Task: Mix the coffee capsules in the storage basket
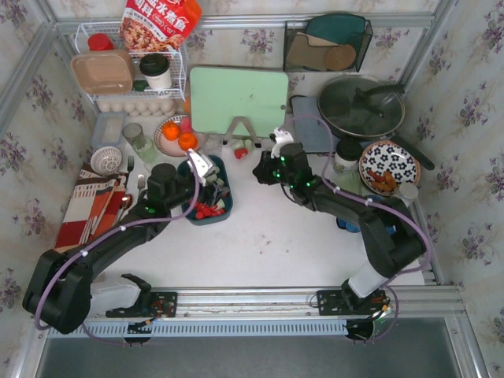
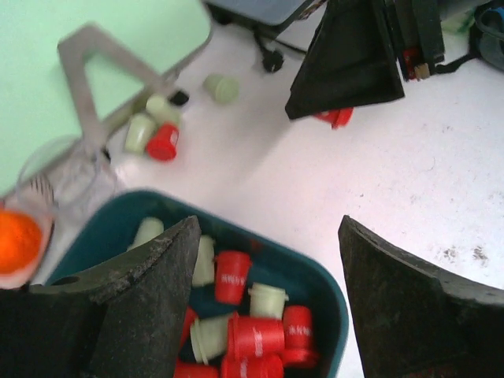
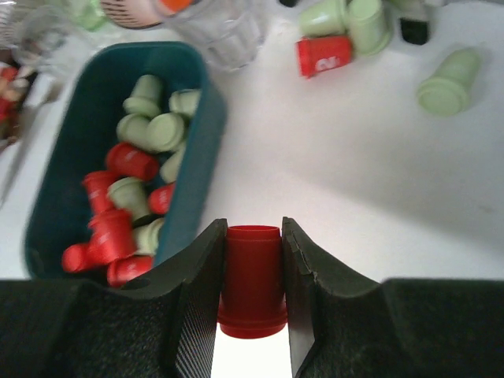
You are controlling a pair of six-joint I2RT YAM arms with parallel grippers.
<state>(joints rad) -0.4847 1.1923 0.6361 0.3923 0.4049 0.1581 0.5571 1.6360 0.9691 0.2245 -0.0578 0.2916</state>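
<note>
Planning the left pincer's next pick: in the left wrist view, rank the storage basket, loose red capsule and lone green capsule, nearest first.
From the left pincer:
1. storage basket, right beneath it.
2. loose red capsule, beyond the basket's far end.
3. lone green capsule, farther still, to the right.

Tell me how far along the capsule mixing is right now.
Done: red and green capsules already lie jumbled in the basket. In hand: the right gripper pinches one red capsule just outside the basket; the left gripper hangs open over it. Left: a few loose capsules, red and green, on the table.
</note>
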